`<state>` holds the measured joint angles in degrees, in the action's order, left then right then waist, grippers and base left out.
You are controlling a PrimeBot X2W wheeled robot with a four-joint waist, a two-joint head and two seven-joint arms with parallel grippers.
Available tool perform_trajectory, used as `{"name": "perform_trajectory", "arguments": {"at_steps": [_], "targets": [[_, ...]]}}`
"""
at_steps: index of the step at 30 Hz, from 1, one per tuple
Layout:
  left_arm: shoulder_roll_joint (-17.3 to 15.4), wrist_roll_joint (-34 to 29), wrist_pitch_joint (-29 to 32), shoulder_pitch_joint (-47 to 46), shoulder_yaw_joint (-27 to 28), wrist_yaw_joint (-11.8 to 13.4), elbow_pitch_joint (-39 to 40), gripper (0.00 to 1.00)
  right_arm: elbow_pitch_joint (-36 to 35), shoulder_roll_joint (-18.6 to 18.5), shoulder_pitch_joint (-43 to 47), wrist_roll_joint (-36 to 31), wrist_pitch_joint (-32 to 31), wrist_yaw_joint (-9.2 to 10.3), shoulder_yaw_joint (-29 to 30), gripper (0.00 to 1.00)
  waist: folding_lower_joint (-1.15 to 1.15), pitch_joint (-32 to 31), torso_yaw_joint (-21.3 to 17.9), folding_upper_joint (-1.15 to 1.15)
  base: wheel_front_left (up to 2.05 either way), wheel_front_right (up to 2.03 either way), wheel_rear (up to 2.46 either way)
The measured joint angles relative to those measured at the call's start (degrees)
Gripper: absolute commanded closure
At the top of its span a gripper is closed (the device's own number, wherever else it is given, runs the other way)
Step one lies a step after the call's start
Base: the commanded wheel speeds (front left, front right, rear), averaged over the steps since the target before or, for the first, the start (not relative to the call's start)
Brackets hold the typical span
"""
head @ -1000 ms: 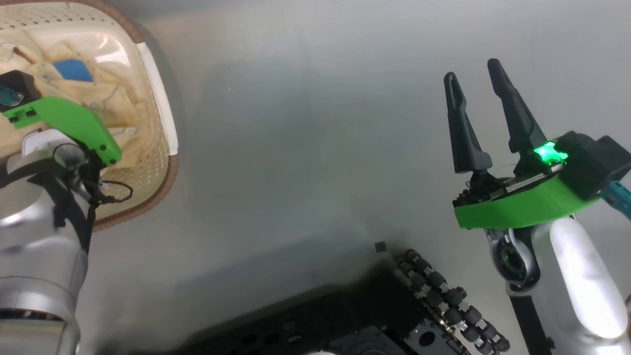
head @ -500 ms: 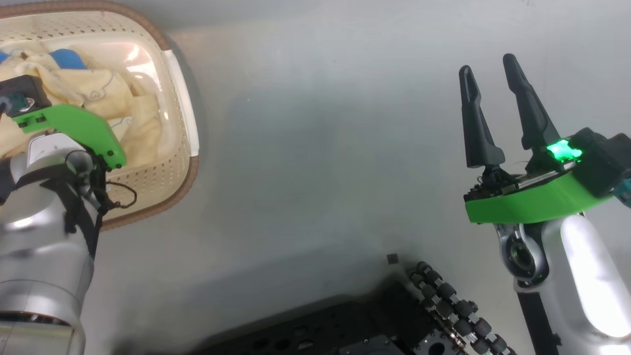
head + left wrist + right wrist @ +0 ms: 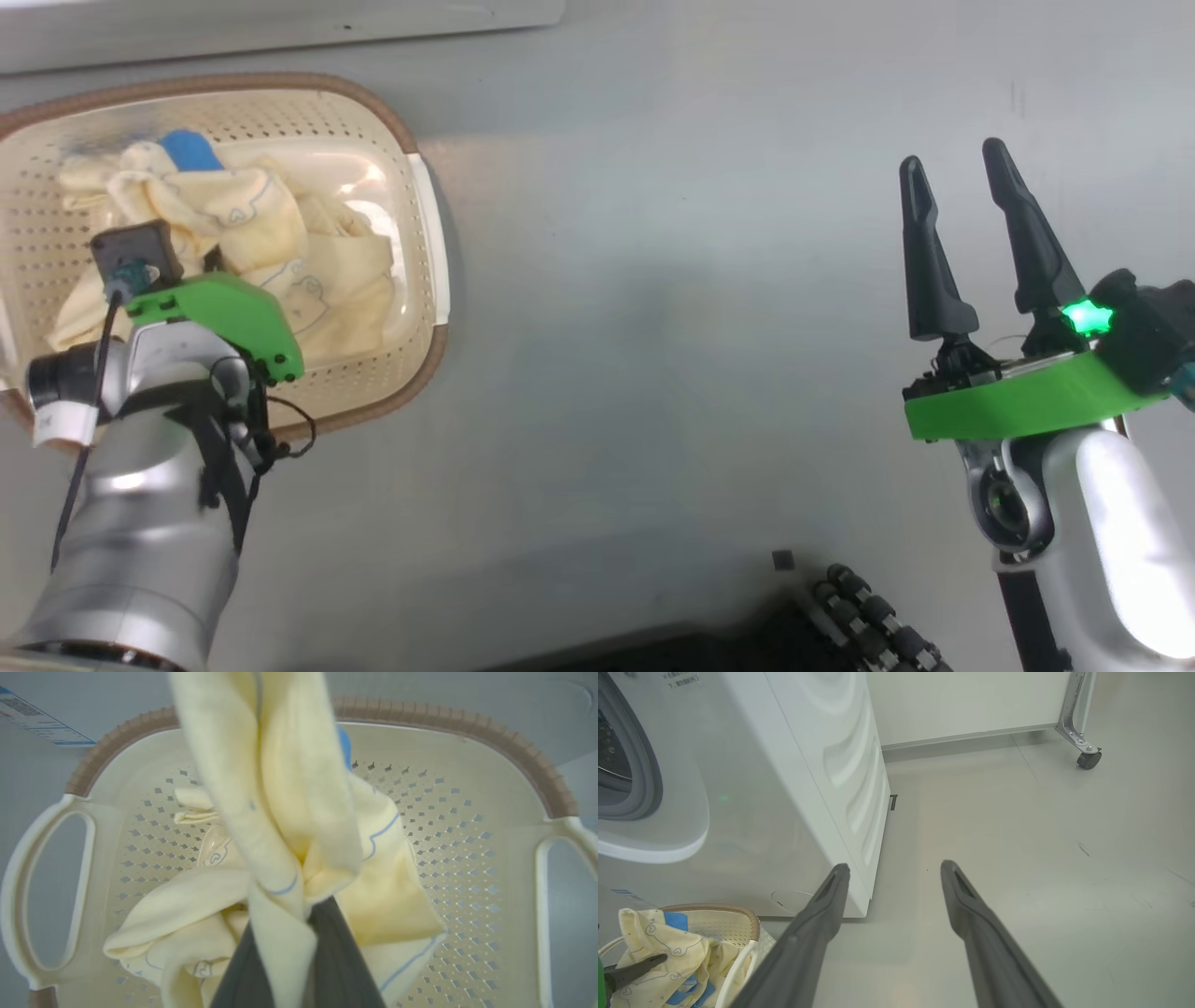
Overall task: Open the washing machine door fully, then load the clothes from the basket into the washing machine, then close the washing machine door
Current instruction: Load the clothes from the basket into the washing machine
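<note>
The cream basket (image 3: 411,140) with a brown rim stands on the grey floor at the upper left of the head view. The pale yellow clothes (image 3: 317,271) with blue trim lie inside it. My left gripper (image 3: 210,266) points down over the basket. In the left wrist view, my left gripper (image 3: 299,924) is shut on a fold of the clothes (image 3: 280,812), drawn up above the basket (image 3: 444,714). My right gripper (image 3: 952,157) hangs open over bare floor to the right, holding nothing. The right wrist view shows my right gripper (image 3: 895,867), the washing machine (image 3: 784,788), the basket (image 3: 738,910) and the clothes (image 3: 668,942). The washing machine door is out of view.
The machine's grey gasket (image 3: 649,779) rings its opening at the left edge of the right wrist view. A metal leg on a caster (image 3: 1087,758) stands at the far right by a white wall. My base's black rollers (image 3: 878,616) sit at the bottom of the head view.
The head camera has moved, so the basket now shows lower and further right. The clothes under my left gripper have bunched upward. The right gripper stays open.
</note>
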<state>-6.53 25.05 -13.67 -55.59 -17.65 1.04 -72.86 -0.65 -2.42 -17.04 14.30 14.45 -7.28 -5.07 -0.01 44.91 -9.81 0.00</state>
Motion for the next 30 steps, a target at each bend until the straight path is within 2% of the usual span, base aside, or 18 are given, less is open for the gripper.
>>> {"name": "perform_trajectory", "arguments": {"at_steps": [4, 10, 14, 24, 30], "targets": [[0.62, -0.58, -0.49, 2.95, -0.46, 0.35, 3.83, 1.0, 0.62, -0.01, 1.4, -0.29, 0.0, 0.0, 1.22, 0.0, 0.0, -3.46, 1.2, 0.0, 0.0, 0.0, 0.0], [0.52, -3.23, -0.52, 10.76, 0.43, 2.65, 17.62, 1.0, 1.49, -0.01, 3.72, -0.79, -0.1, 0.0, 1.52, 0.0, 0.0, -9.5, 2.68, 0.0, 0.0, 0.0, 0.0], [0.45, -4.8, -0.52, 15.95, 0.86, 3.54, 23.49, 1.0, 1.71, -0.01, 5.55, -1.4, -0.66, 0.0, 2.14, 0.0, 0.0, -12.81, 3.27, 0.0, 0.0, 0.0, 0.0], [-0.12, -8.71, -0.52, 29.53, 1.97, 4.14, 39.69, 1.0, 1.15, -0.01, 11.93, -3.07, -3.49, 0.0, 4.02, 0.0, 0.0, -23.85, 4.87, 0.0, 0.0, 0.0, 0.0], [-0.64, -9.76, -0.51, 37.04, 1.97, 4.72, 46.46, 1.0, -0.62, 0.0, 15.42, -3.21, -4.53, 0.0, 4.02, 0.0, 0.0, -30.02, 5.47, 0.0, 0.0, 0.0, 0.0]]}}
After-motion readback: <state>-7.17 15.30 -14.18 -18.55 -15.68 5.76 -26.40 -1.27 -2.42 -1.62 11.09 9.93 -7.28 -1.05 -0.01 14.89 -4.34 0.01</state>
